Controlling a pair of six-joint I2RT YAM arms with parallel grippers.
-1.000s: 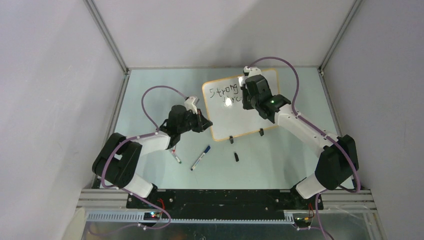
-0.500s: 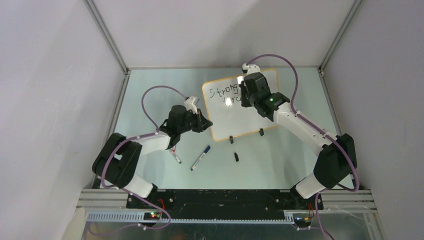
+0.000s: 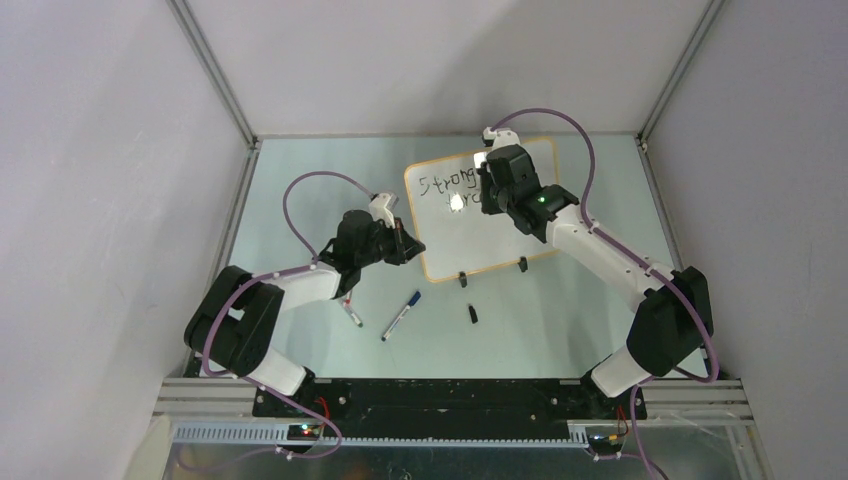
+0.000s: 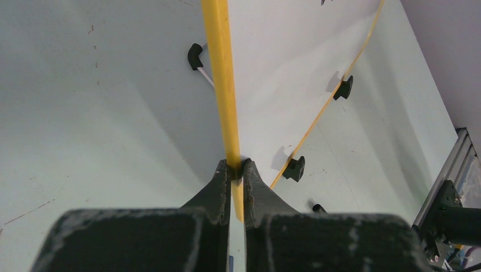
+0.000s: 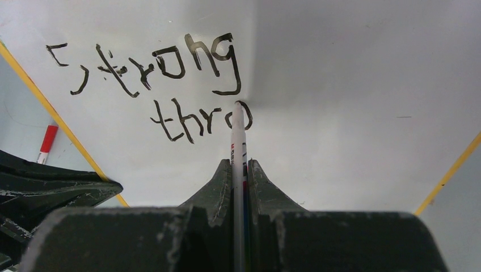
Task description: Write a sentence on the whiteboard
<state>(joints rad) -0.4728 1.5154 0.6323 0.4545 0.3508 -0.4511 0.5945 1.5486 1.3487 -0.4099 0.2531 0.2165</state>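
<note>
my left gripper [image 4: 237,165] is pinched shut on the whiteboard [image 4: 289,56] at its yellow rim [image 4: 223,85], the board running ahead of the jaws. my right gripper [image 5: 240,164] clamps a marker [image 5: 238,133], its tip touching the sentence [image 5: 170,65], "strong thro", just ahead of the jaws.

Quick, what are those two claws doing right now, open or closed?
Left gripper: closed on the whiteboard edge.
Right gripper: closed on the marker.

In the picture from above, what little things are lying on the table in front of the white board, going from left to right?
red-and-white marker → blue-capped marker → small black piece
</note>
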